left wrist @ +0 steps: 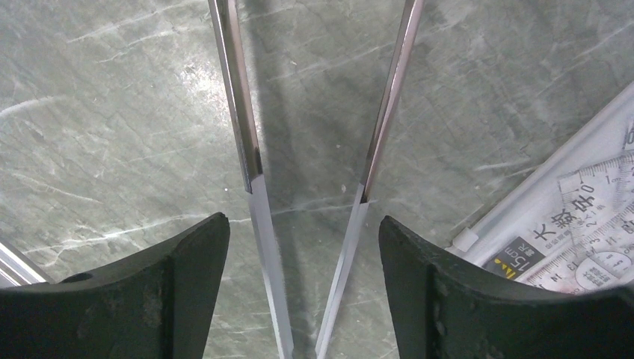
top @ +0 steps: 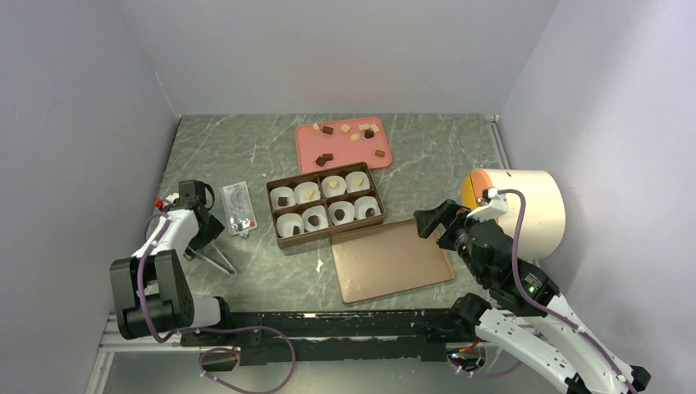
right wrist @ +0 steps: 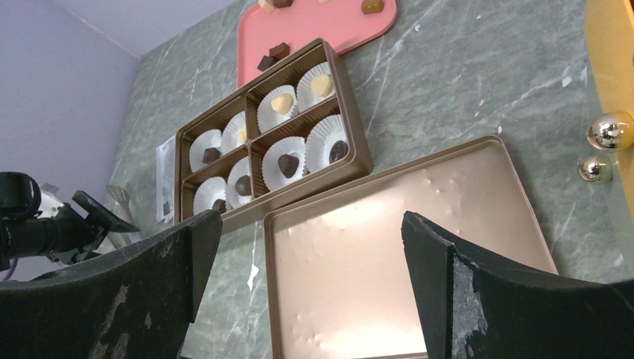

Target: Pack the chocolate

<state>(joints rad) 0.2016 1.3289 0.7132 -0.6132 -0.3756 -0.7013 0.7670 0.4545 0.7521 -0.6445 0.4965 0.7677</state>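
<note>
**Left claw and right claw released; chocolate in box and on tray**

My left claw stands open over the table. The tweezers lie between its fingers, touching neither. My right claw hangs spread wide above the lid, holding nothing. One chunk of chocolate sits in each of the eight cups in the box. Loose chunks lie on the pink tray just behind the box.

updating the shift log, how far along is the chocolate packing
Done: all eight cups in the box seem to hold chocolate. In hand: nothing; both the left gripper, over the tweezers, and the right gripper are open. Left: the lid lies beside the box.
</note>
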